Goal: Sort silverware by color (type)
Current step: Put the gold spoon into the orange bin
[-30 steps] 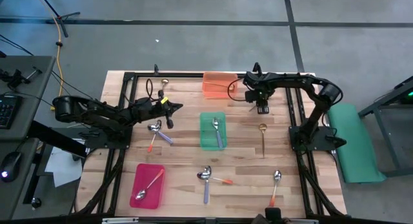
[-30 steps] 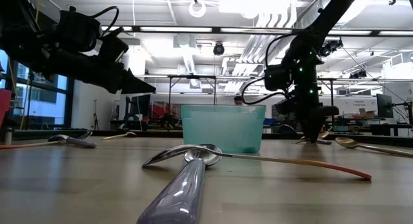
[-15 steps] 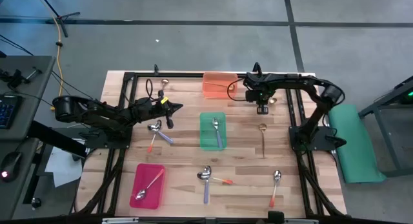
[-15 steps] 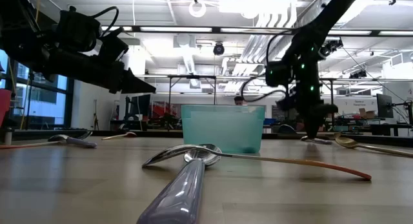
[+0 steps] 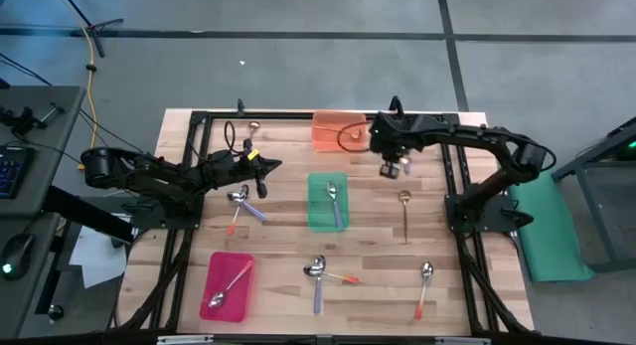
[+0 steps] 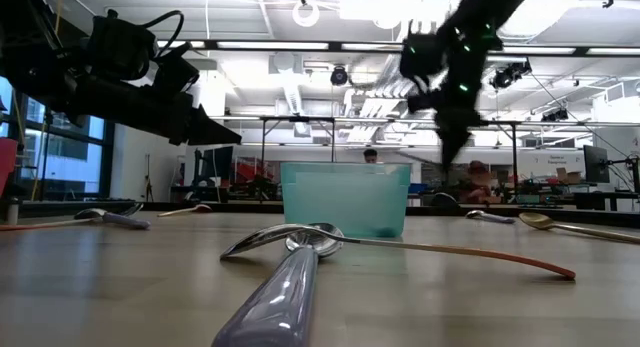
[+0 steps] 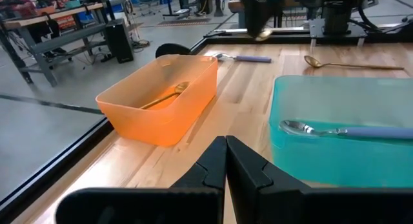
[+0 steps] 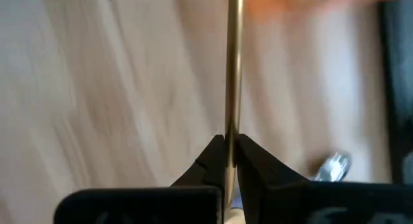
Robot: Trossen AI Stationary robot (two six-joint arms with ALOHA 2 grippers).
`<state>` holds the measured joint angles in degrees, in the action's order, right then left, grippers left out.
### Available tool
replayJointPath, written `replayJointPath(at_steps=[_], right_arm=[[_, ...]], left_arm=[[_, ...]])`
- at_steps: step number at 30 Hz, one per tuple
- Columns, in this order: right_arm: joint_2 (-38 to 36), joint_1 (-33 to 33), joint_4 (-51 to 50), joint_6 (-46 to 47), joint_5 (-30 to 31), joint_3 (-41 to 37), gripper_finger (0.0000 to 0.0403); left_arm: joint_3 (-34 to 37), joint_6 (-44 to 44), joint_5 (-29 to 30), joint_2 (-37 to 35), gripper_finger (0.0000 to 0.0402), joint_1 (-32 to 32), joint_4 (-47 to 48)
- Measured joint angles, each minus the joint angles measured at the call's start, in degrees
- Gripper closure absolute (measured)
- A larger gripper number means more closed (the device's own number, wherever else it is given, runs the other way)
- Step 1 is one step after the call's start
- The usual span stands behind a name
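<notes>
My right gripper (image 5: 391,168) hangs above the table just right of the orange tray (image 5: 333,129), shut on a gold spoon (image 8: 233,69). The left wrist view shows that spoon's bowl (image 7: 261,35) under the blurred gripper. A gold spoon (image 7: 169,97) lies in the orange tray, a purple-handled one (image 5: 335,204) in the green tray (image 5: 316,211), and an orange-handled one (image 5: 231,282) in the red tray (image 5: 214,285). My left gripper (image 5: 264,167) is shut and hovers left of the green tray, above a crossed orange and purple pair (image 5: 240,202). My right gripper pinches the gold spoon's thin handle (image 8: 230,130) between its two fingers, coming from above. The handle runs straight out past the fingertips. The spoon is lifted clear of the table.
Loose spoons lie flat on the wood: a gold one (image 5: 404,216) right of the green tray, a crossed purple and orange pair (image 5: 318,273) near the front, an orange one (image 5: 424,285) at the front right, a purple one (image 7: 240,57) by the right arm, and a gold one (image 5: 252,129) far left.
My right gripper has risen from the table surface and shifted left toward the orange tray, carrying the gold spoon up clear of the wood. Its motion is fast enough to blur. My left arm has kept still.
</notes>
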<state>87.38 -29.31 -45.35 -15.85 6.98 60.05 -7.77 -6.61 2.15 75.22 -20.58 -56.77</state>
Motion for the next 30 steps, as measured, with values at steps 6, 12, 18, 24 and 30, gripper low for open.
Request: replayJointPath(at_steps=[6,12,18,24,30], right_arm=[[7.04,0.06,7.23,4.00,-0.05,12.88,0.0400],[19.92,-1.42,4.43,0.56,-0.77,28.62,0.0400],[31.43,-4.26,-1.99,1.85,-2.36,41.63,0.0400],[38.45,-5.83,-5.88,1.35,-3.96,47.33,0.0400],[40.59,-5.98,-5.89,0.32,-4.33,47.91,0.0400]], left_arm=[[0.00,1.49,0.00,0.00,0.0401,0.00,-0.02],[0.00,1.49,0.00,0.00,0.0401,0.00,-0.02],[0.00,1.49,0.00,0.00,0.0401,0.00,-0.02],[0.00,1.49,0.00,0.00,0.0401,0.00,-0.02],[0.00,1.46,0.00,0.00,0.0401,0.00,-0.02]])
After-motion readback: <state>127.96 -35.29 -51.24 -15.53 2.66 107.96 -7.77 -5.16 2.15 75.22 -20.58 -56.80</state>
